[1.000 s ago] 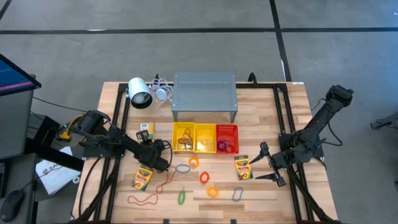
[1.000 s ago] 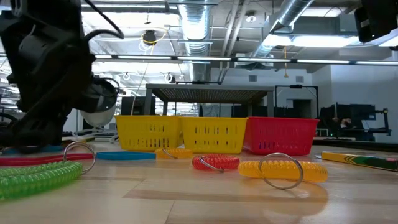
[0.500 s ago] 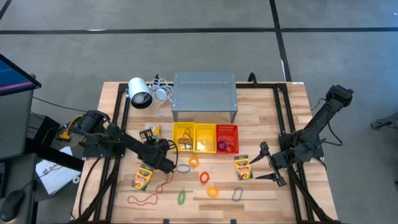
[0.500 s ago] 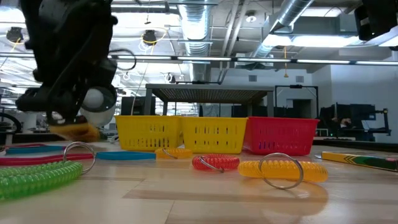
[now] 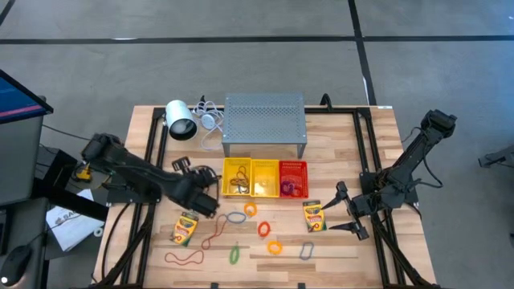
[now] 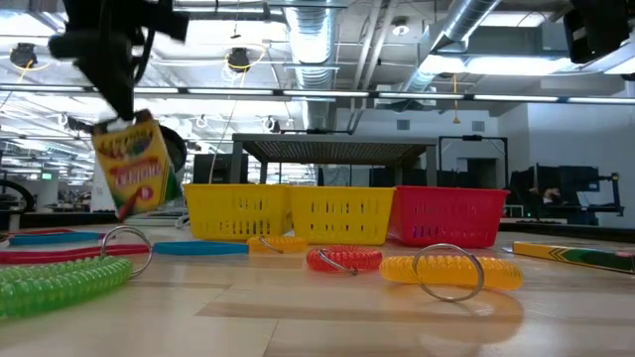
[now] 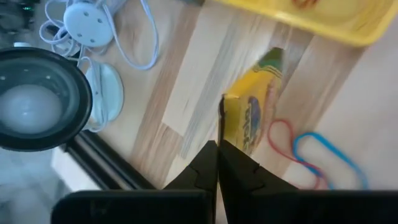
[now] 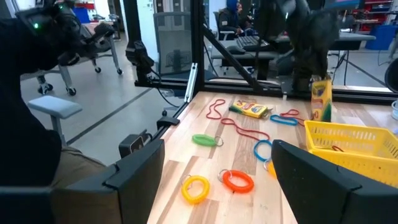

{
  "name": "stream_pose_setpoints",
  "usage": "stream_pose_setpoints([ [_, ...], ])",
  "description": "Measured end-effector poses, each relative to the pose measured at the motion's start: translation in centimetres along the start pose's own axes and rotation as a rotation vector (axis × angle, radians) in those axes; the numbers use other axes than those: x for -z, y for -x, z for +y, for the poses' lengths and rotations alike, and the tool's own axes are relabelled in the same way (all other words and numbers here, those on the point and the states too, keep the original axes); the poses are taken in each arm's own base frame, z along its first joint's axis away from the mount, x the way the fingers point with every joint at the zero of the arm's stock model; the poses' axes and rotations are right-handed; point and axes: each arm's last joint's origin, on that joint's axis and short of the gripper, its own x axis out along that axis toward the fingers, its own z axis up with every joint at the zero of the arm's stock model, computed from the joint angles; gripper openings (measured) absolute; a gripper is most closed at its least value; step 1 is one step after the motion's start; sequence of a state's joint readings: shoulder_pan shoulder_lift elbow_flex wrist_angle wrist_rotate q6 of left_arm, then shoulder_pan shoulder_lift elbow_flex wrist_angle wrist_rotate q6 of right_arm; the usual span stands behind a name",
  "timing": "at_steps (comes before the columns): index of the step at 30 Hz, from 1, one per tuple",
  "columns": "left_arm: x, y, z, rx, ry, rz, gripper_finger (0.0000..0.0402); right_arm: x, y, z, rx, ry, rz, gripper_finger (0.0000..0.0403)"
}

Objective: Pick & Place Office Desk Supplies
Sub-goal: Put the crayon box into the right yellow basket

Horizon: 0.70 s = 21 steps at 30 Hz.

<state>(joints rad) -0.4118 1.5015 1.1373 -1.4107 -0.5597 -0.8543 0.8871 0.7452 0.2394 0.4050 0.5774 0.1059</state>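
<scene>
Above the left side of the table, we see the left gripper (image 6: 117, 109) pinched tight on the top edge of a crayon box (image 6: 134, 165), which hangs clear of the wood, tilted, just left of the yellow baskets (image 6: 288, 212). From the wrist camera, its two dark fingers (image 7: 208, 163) meet on the box's thin edge, the box (image 7: 249, 115) dangling over the boards with a red rubber band (image 7: 283, 134) and a blue ring (image 7: 323, 155) lying below it.

From overhead, we place that gripper (image 5: 195, 172) beside the leftmost yellow basket, with a red basket (image 5: 293, 177) closing the row on the right. A second crayon box (image 5: 184, 229) lies flat nearer the front edge, and a third (image 5: 313, 215) rests near the right gripper (image 5: 341, 210). That gripper waits raised at the table's right side, its fingers (image 8: 329, 180) spread wide and holding nothing.

Scattered across the front of the table are orange rings (image 5: 263, 228), a green one (image 5: 234, 254), a grey one (image 5: 306, 251) and a rubber band (image 5: 184, 258). Behind the baskets stand the grey perforated stand (image 5: 264, 122) and a white lamp (image 5: 181, 120).
</scene>
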Motion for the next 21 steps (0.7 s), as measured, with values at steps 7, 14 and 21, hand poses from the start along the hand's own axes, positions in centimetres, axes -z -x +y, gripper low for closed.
stream_pose_setpoints([
  [7,0.3,2.5,2.8,0.106,0.09,-0.092,0.0,-0.3,0.0,-0.1,0.003,-0.018,-0.026,0.0291],
  [14,-0.3,3.7,3.2,0.16,0.042,-0.15,0.0,-0.5,-0.3,-0.5,0.033,-0.04,-0.042,0.0291],
  [21,-1.0,4.2,3.7,0.181,0.037,-0.176,0.0,-0.5,-0.6,-1.1,0.075,-0.095,-0.045,0.0291],
])
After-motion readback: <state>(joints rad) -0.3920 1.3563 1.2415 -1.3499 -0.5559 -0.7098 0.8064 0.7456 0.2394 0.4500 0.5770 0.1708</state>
